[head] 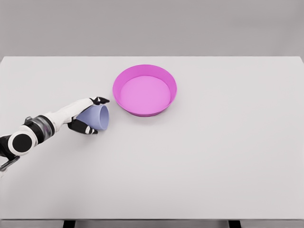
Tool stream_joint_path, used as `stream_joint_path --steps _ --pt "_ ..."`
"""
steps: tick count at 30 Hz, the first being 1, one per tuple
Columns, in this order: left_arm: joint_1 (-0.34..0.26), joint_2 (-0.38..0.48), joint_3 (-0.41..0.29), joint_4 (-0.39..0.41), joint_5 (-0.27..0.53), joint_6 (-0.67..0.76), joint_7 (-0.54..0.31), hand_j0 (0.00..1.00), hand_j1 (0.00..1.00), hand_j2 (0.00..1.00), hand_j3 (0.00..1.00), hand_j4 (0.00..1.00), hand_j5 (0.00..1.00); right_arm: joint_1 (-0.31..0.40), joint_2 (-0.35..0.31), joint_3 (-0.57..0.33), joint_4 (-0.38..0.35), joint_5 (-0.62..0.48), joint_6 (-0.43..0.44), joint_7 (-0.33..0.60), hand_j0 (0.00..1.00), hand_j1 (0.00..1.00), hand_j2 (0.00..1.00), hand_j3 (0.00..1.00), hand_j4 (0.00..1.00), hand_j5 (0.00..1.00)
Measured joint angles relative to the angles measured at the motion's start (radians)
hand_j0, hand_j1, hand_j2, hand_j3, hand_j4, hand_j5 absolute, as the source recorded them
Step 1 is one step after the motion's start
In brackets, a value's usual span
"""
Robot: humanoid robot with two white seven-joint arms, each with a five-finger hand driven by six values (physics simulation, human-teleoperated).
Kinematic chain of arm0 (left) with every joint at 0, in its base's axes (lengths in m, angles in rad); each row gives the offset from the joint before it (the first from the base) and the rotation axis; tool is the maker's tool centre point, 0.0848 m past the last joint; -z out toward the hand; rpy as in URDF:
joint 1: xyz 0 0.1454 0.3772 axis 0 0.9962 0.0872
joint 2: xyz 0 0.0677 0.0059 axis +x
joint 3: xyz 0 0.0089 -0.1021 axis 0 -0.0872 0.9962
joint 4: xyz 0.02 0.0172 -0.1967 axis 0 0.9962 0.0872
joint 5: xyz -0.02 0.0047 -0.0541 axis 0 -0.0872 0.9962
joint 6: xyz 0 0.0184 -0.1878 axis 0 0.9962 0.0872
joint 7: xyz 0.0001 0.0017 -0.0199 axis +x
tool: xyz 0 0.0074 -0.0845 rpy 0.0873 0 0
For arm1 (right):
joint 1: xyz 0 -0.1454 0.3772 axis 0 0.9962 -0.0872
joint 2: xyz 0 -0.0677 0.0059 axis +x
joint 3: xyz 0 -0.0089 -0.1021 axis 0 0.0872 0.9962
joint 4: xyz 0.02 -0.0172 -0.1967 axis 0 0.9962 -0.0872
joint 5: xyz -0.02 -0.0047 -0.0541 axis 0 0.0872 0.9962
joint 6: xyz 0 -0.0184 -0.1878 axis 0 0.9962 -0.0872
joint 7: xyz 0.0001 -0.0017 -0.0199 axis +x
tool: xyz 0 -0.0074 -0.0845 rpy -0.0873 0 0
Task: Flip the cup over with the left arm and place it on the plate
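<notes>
A pale blue cup (pixel 97 117) lies on its side on the white table, its mouth facing right toward the plate. My left hand (pixel 91 115) reaches in from the lower left and its dark-tipped fingers are wrapped around the cup, one above and others below. The pink round plate (pixel 166 80) with a raised rim sits a little to the right and further back, apart from the cup. Nothing lies in the plate. My right arm does not show.
The white table (pixel 213 156) spans nearly the whole view; its front edge runs along the bottom, its back edge meets a grey wall.
</notes>
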Motion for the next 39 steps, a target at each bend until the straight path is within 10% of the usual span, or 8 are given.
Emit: stream_joint_path --steps 16,39 --pt "0.008 0.013 0.022 -0.024 0.015 0.012 0.003 0.71 0.71 0.71 0.71 0.71 0.71 0.000 0.000 0.000 0.000 0.000 0.000 0.000 1.00 1.00 1.00 1.00 1.00 1.00" --pt "0.064 -0.220 0.318 0.099 0.096 -0.228 0.014 0.73 0.73 0.73 0.73 0.73 0.73 0.000 0.000 0.000 0.000 0.000 0.000 0.000 1.00 1.00 1.00 1.00 1.00 1.00"
